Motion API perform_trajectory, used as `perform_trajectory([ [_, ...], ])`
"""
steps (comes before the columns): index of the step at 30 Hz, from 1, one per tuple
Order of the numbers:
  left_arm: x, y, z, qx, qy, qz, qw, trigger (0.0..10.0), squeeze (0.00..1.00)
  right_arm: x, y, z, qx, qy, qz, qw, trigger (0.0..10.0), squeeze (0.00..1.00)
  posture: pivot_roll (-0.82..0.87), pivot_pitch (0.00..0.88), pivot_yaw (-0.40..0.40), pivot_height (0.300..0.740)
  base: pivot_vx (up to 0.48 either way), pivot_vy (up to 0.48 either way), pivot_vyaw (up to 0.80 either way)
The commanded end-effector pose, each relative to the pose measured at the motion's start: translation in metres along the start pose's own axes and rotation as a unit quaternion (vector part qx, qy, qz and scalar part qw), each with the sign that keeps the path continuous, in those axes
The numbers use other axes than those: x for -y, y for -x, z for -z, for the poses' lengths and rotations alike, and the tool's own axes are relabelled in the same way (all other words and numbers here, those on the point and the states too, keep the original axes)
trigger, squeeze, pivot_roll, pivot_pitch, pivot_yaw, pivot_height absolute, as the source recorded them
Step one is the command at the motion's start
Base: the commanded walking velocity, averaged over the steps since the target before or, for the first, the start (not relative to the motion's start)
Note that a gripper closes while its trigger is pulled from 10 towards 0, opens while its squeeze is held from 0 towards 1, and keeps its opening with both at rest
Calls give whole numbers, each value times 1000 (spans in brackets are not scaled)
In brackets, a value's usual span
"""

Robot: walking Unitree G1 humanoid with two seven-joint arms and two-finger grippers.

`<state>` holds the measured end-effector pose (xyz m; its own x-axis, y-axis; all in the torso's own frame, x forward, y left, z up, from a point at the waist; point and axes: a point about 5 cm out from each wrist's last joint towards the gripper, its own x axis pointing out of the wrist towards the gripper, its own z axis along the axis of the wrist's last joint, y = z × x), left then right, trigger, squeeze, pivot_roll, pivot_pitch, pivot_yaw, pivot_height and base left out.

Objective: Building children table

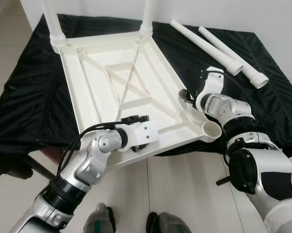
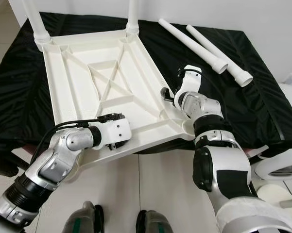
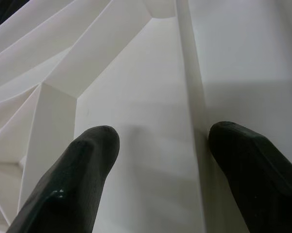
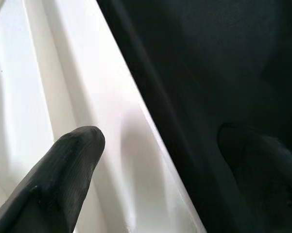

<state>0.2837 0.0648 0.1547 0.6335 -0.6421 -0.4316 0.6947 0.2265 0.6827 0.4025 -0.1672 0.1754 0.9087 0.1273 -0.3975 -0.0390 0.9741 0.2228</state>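
While the upturned white plastic table top point(image 1: 121, 82) is lying underside-up on the black-draped tabletop point(image 1: 29, 97), two legs point(image 1: 53, 22) are already standing in its far corner sockets, and two loose legs point(image 1: 218, 48) are lying on the cloth to the right, well apart from it. The near-right socket point(image 1: 213, 130) is sitting empty, so the job is looking about half done. In the left wrist view, the left tool point(image 3: 160, 145) is spreading its fingers point(image 3: 82, 165) across a rib of the underside. In the right wrist view, the right tool point(image 4: 160, 155) is straddling the panel's right edge, fingers apart, pinching nothing.
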Motion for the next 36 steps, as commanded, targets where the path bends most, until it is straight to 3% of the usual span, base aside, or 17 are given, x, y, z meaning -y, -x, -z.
perform_trajectory([
  [1, 1, -2, 4, -13, -5, -15, 1000, 10000, 0, 2, 0, 1, -9, 5, 3, 1000, 10000, 0, 19, 99, -85, 740, 0, 0, 0],
  [5, 1, -2, 7, -23, -8, -16, 1000, 10000, 0, 4, 1, 3, -17, 5, 6, 1000, 10000, 0, 19, 98, -86, 740, 0, 0, 0],
  [13, -7, 1, 25, -53, -27, -29, 998, 10000, 0, 27, 7, 13, -43, 13, 49, 998, 10000, 0, 13, 101, -84, 740, 0, 0, 0],
  [18, -8, 2, 26, -55, -29, -30, 998, 10000, 0, 29, 8, 13, -43, 10, 55, 998, 10000, 0, 13, 101, -84, 740, 0, 0, 0],
  [23, -23, 4, 36, -72, -43, -45, 995, 10000, 0, 46, 14, 9, -27, -23, 106, 994, 10000, 0, 8, 105, -74, 740, 0, 0, 0],
  [36, -38, 4, 43, -81, -67, -62, 993, 10000, 0, 55, 20, 10, -11, -52, 145, 988, 10000, 0, 7, 106, -71, 740, 0, 0, 0],
])
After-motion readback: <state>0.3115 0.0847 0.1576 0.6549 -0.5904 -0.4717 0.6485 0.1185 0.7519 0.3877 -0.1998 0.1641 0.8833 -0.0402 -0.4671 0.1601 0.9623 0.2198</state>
